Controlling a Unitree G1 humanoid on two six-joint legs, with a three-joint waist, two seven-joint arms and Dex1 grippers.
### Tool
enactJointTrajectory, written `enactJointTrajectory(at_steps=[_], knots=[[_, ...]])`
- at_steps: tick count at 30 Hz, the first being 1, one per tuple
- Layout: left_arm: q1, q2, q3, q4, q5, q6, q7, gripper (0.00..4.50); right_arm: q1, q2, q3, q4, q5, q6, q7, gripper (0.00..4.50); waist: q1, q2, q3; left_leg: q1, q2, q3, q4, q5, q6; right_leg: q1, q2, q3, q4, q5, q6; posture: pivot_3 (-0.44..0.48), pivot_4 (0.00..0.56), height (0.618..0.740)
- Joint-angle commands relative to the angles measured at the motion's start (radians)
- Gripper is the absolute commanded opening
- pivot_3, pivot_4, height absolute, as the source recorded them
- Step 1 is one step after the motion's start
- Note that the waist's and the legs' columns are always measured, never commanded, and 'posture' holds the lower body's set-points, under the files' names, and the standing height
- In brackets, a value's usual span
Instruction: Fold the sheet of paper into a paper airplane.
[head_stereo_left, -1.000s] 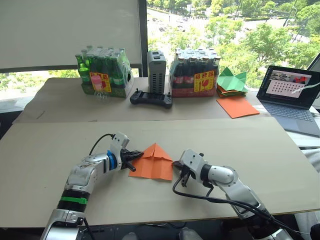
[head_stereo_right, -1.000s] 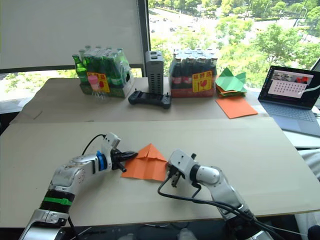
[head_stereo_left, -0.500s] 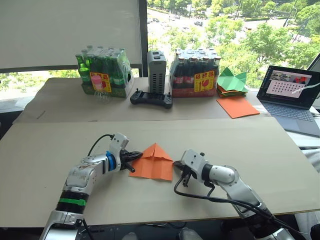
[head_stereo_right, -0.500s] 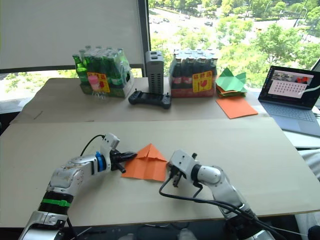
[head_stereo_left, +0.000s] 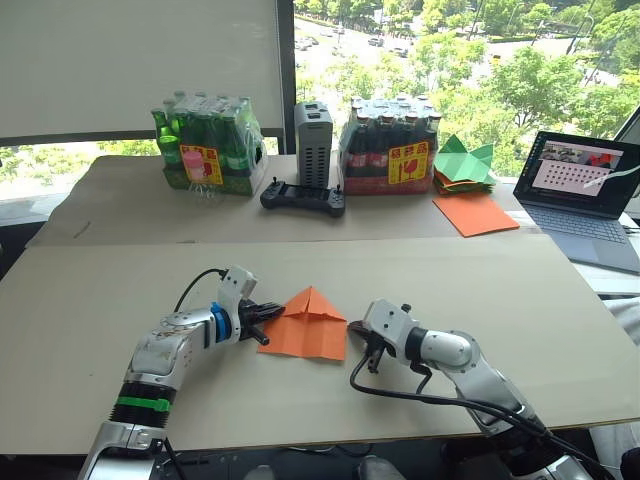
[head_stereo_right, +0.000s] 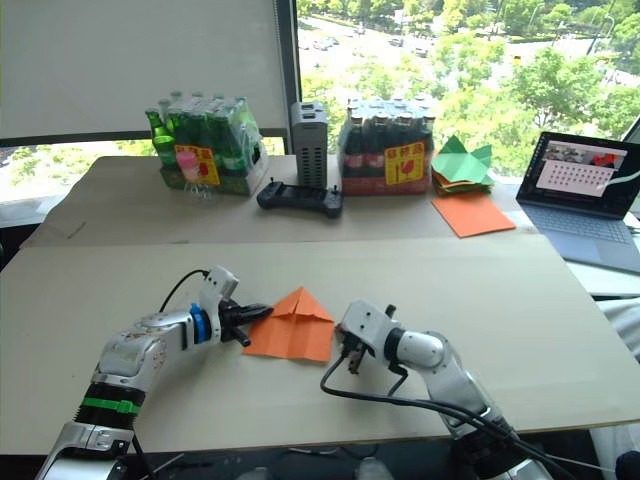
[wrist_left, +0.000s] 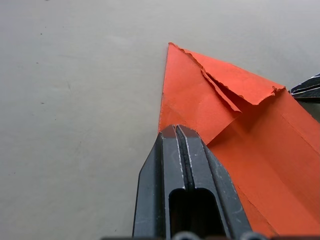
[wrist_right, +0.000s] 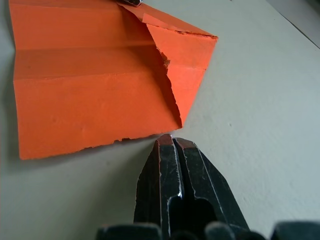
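- The near table (head_stereo_left: 520, 300) was a pale beige board; the sheet of paper (head_stereo_left: 308, 325) lay flat on it, point towards the far table.
- Left gripper (head_stereo_left: 268, 318) rested on the board at the paper's left edge, fingers closed together.
- Right gripper (head_stereo_left: 362, 338) rested on the board at the paper's right edge, fingers closed together.
- The far table (head_stereo_left: 100, 200) sat beyond the paper.
- On it: green bottle pack (head_stereo_left: 207, 145), grey box (head_stereo_left: 312, 143), dark bottle pack (head_stereo_left: 388, 146), all in a row.
- Black controller (head_stereo_left: 302, 197) lay in front of the grey box.
- Green paper shapes (head_stereo_left: 463, 162) were stacked right of the dark bottle pack; larger orange sheet (head_stereo_left: 475, 213) lay just in front of them.
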Motion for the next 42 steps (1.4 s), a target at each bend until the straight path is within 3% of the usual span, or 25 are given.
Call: enactJointTrajectory(at_steps=[1, 24, 33, 42], knots=[[0.013, 0.015, 0.002, -0.005, 0.005, 0.02, 0.01, 0.0, 0.002, -0.007, -0.017, 0.004, -0.012, -0.012, -0.005, 0.02, 0.0, 0.0, 0.0, 0.0, 0.0, 0.0, 0.0, 0.0, 0.0, 0.0, 0.0, 0.0, 0.0, 0.0, 0.0, 0.0, 0.15, 0.74], [0.017, 0.021, 0.003, -0.009, 0.005, 0.02, 0.009, 0.0, -0.006, 0.058, -0.042, -0.044, 0.072, 0.044, 0.016, 0.02, -0.001, 0.0, 0.0, 0.0, 0.0, 0.0, 0.0, 0.0, 0.0, 0.0, 0.0, 0.0, 0.001, 0.0, 0.0, 0.0, 0.15, 0.74], [0.018, 0.019, 0.001, -0.006, 0.005, 0.016, 0.007, 0.0, -0.03, 0.113, -0.107, -0.063, 0.143, 0.091, -0.008, 0.02, -0.001, 0.0, 0.0, 0.0, 0.0, 0.0, 0.0, 0.0, 0.0, 0.0, 0.0, 0.0, 0.001, 0.0, 0.0, 0.0, 0.15, 0.74], [0.013, 0.014, -0.008, -0.001, 0.01, 0.01, 0.006, 0.0, -0.051, 0.177, -0.089, -0.08, 0.168, 0.144, -0.014, 0.02, -0.001, 0.0, 0.0, 0.001, 0.0, 0.0, 0.001, 0.0, 0.0, 0.0, 0.0, 0.0, 0.003, 0.0, 0.0, 0.0, 0.15, 0.74]])
